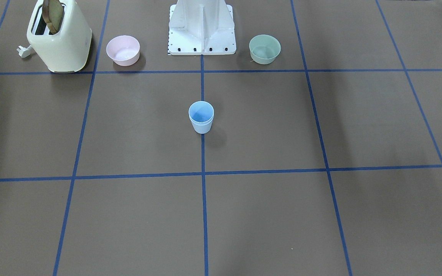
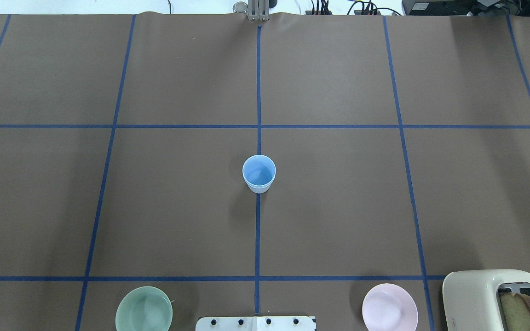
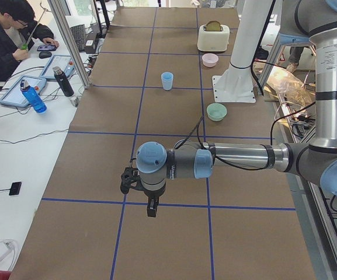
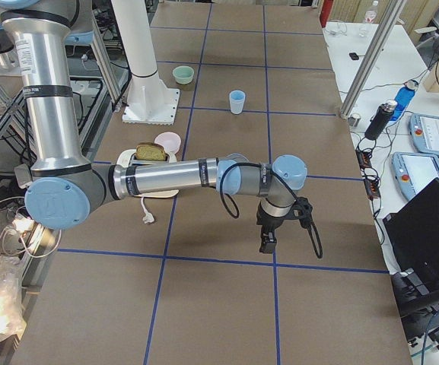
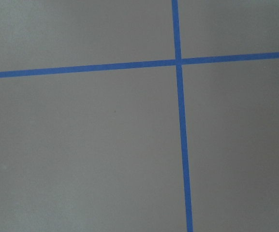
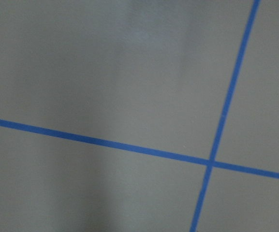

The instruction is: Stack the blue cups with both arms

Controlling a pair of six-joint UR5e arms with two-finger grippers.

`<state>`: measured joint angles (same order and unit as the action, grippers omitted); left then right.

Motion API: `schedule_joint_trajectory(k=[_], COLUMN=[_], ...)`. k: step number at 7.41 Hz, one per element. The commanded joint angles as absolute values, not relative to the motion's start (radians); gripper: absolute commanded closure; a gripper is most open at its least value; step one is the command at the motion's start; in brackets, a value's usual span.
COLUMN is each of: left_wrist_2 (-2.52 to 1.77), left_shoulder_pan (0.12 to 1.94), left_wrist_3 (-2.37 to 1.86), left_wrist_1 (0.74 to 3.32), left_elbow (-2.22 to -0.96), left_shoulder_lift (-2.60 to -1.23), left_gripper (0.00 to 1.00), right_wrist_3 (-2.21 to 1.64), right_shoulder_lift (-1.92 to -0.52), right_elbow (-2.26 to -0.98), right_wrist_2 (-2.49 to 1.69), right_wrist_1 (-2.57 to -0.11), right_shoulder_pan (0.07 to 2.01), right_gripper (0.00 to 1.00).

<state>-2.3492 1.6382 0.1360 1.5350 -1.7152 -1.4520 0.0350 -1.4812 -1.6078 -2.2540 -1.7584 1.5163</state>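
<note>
The two light-blue cups stand nested, one inside the other, upright on the centre tape line of the brown table; the stack also shows in the overhead view and both side views. My left gripper hangs over the table far from the cups, at the table's left end. My right gripper hangs over the right end, also far from them. Both show only in the side views, so I cannot tell if they are open or shut. The wrist views show only bare table and blue tape.
A mint-green bowl and a pink bowl sit either side of the white pedestal. A cream toaster holds a slice of bread. A side table with bottles, tablets and a seated operator runs along the far edge.
</note>
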Motion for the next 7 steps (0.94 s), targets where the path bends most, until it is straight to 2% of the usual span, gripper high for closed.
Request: schedule_joint_trajectory(k=[1,7], left_wrist_2=[-2.349,-2.349], left_shoulder_pan=[1.638,1.638], left_wrist_3=[0.135,0.135], left_wrist_1=[1.543,1.543], left_elbow=[-1.713,-1.710], left_shoulder_lift=[-1.451,-1.450], left_gripper=[0.01,0.01], right_wrist_3=[0.031,0.029], right_shoulder_lift=[-1.503,-1.522], right_elbow=[-1.603,-1.600], right_wrist_2=[-2.253,-2.253], right_wrist_1=[-1.724,-1.683], right_shoulder_pan=[1.528,1.528], right_gripper=[0.00,0.00])
